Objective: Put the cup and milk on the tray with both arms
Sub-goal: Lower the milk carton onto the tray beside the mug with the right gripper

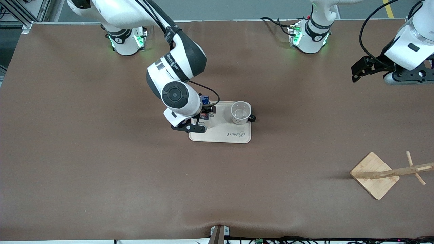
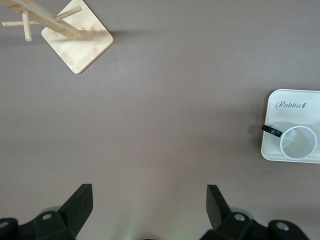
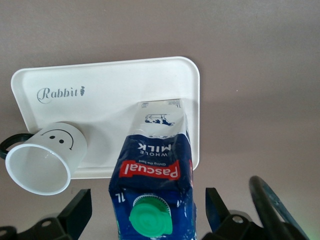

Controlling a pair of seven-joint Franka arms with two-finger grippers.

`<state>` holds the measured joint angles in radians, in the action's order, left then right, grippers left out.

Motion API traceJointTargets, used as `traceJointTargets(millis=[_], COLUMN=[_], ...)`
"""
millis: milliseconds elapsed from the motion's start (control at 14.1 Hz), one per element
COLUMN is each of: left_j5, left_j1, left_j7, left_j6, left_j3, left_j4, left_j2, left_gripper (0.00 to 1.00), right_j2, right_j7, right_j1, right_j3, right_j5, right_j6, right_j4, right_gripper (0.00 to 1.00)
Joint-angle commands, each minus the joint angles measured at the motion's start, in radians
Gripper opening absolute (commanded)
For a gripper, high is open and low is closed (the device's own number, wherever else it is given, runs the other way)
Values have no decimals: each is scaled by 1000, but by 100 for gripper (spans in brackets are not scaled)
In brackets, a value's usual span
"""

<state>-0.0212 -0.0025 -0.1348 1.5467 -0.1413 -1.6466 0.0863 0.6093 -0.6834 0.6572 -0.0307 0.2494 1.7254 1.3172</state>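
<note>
Front view shows the tray (image 1: 222,135) near the middle of the table (image 1: 101,162), with the cup (image 1: 240,113) standing upright on the tray end toward the left arm, its black handle reaching past the tray's edge. The milk (image 1: 204,100) stands upright on the tray's end toward the right arm, mostly hidden by that arm's wrist. The right gripper (image 1: 200,118) is low over that end of the tray, its fingers spread wide on either side of the carton.

Right wrist view looks down on the milk (image 3: 152,190) from above: green cap up, blue top, white lower sides resting on the tray (image 3: 105,85). The right gripper (image 3: 148,212) has one black finger (image 3: 77,207) to each side of the carton, with a visible gap at both, so nothing is gripped. The cup (image 3: 42,160) stands beside the milk on the tray, smiley face showing, near the "Rabbit" script.

Left wrist view shows the left gripper (image 2: 150,207) wide apart and holding nothing, over bare table. The tray (image 2: 292,125) and cup (image 2: 298,142) lie well apart from it. A wooden stand (image 2: 77,42) sits on the table toward the left arm's end, nearer to the front camera than the tray. In the front view the left gripper (image 1: 361,69) hangs in the air at the left arm's end of the table, waiting
</note>
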Motion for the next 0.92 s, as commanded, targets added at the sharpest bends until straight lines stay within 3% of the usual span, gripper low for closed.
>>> traceJointTargets(millis=[0,427,640,853], left_j5=[-17,-17,-19,-25], left_j1=[-2,-1,-1,1], left_j7=[3,-3,-3,-5], left_j6=[-3,-7,4,18], left_j3=[-4,-24,-32,-40], left_j4=[27,24,21,7], left_j2=[-7,-7,-5,0], left_gripper=[100,100,100,100], right_j2=[-5,-49,-150,-284], right_j7=[2,5,-4,24], right_j1=[-25,-146,-250,-313], right_j3=[8,-29,-47,-67], right_j5=[16,-1,-15,-111], right_j6=[-58,-164,-242,-318], right_j4=[-36,-188,-191,-138], right_gripper=[100,100,100,100])
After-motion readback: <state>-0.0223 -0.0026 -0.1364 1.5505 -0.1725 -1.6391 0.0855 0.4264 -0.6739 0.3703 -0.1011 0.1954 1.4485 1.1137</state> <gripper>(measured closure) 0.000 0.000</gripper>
